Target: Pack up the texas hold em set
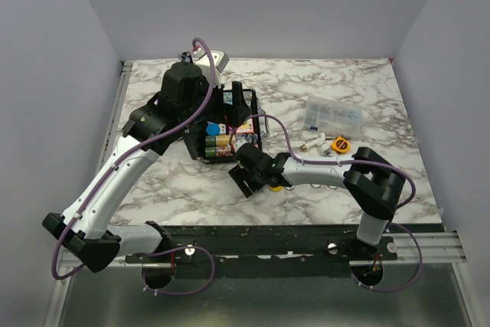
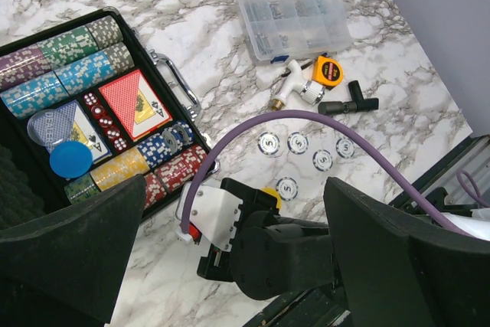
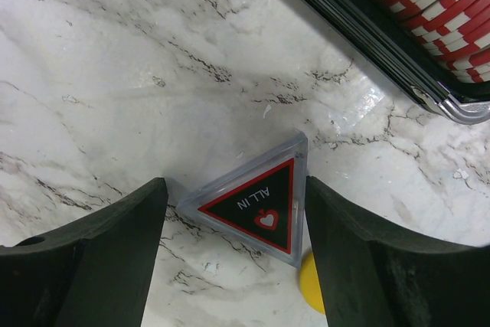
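Note:
The black case [image 2: 170, 74] lies open on the left of the left wrist view, holding rows of multicoloured chips [image 2: 73, 63], red cards [image 2: 136, 105], red dice and a blue disc [image 2: 71, 159]. It also shows in the top view [image 1: 249, 105]. Several white buttons [image 2: 297, 143] lie on the marble to its right. My right gripper [image 3: 234, 186] is open and low over the table, its fingers either side of the red "ALL IN" triangle [image 3: 256, 201]. A yellow disc [image 3: 309, 296] lies beside the triangle. My left gripper [image 2: 233, 189] is open and empty, high above the case.
A clear compartment box [image 1: 331, 115] stands at the back right. A yellow tape measure [image 1: 340, 144], a white fitting [image 2: 291, 86] and a black tool [image 2: 348, 103] lie near it. The right arm's purple cable [image 2: 321, 124] arcs over the buttons.

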You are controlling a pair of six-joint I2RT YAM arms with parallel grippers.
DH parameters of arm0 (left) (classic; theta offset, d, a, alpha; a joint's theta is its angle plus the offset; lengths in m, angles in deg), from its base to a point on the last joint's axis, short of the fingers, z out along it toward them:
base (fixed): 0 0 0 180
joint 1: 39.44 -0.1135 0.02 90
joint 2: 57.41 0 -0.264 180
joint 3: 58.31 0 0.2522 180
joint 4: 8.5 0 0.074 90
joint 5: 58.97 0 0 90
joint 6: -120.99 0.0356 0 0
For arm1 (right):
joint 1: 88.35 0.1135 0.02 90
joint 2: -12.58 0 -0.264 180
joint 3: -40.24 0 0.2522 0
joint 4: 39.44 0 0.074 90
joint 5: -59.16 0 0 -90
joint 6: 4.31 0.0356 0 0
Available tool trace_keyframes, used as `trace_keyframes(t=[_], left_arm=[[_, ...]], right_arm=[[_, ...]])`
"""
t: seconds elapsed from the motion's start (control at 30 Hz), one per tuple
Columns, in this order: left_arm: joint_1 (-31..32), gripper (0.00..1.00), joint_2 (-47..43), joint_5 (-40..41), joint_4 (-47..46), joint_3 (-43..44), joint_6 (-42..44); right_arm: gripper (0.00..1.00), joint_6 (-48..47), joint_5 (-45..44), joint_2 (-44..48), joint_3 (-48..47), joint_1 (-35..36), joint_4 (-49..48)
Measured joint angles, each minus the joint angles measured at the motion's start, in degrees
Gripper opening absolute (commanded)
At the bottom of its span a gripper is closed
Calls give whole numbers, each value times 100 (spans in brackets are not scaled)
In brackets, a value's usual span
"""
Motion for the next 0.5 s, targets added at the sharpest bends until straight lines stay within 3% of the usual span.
trace_keyframes(t=[0.5], left_arm=[[0, 99, 31, -2, 0, 0, 0]], right_arm=[[72, -4, 39, 127, 186, 0, -133]])
